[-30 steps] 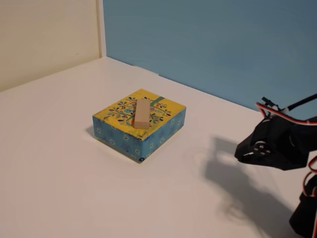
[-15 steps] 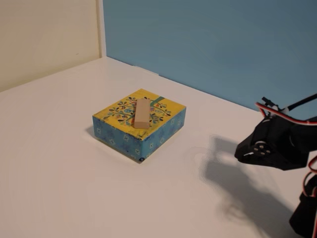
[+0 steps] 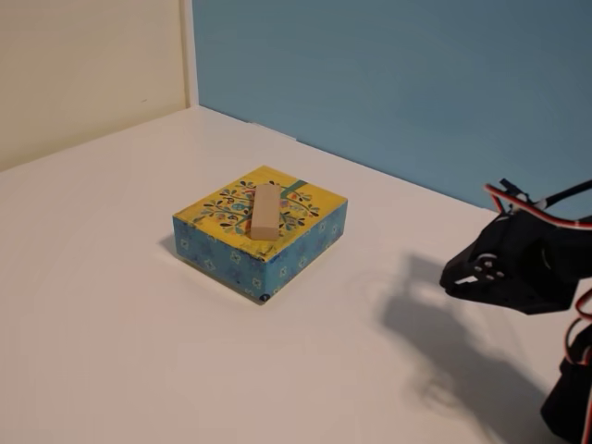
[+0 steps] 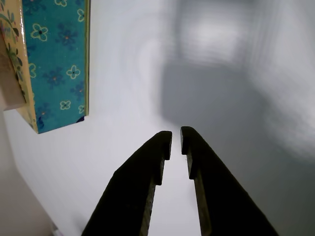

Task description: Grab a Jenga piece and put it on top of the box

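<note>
The tan Jenga piece [image 3: 265,211] lies flat along the middle of the box's yellow tree-patterned lid. The box [image 3: 228,253] stands on the white table, left of centre in the fixed view. My gripper [image 3: 448,278] hovers at the right of that view, well away from the box, with its tip pointing left. In the wrist view the gripper [image 4: 175,139] shows two dark fingers almost touching, with nothing between them. The box's blue flowered side [image 4: 55,64] fills the upper left of the wrist view. A sliver of the Jenga piece [image 4: 9,87] shows at the left edge.
The white table [image 3: 111,324] meets a blue wall [image 3: 388,83] at the back and a cream wall [image 3: 83,65] at the left. Red, white and black cables [image 3: 536,208] arch over the arm, whose shadow falls on the table below it.
The arm has hardly moved. The Jenga piece and box have not moved.
</note>
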Tool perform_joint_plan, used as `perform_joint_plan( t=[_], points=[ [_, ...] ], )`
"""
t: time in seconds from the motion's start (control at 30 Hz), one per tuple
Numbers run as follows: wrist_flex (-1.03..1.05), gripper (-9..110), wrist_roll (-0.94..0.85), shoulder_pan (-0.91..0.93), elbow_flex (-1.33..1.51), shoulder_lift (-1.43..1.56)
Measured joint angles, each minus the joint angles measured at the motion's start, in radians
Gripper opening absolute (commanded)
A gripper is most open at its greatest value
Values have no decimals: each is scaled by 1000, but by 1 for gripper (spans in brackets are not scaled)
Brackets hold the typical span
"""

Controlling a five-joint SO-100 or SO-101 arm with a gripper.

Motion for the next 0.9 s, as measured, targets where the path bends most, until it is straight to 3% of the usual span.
perform_joint_plan(
  t=[0.9],
  points=[
    [0, 0, 60, 0, 0, 0]
  ],
)
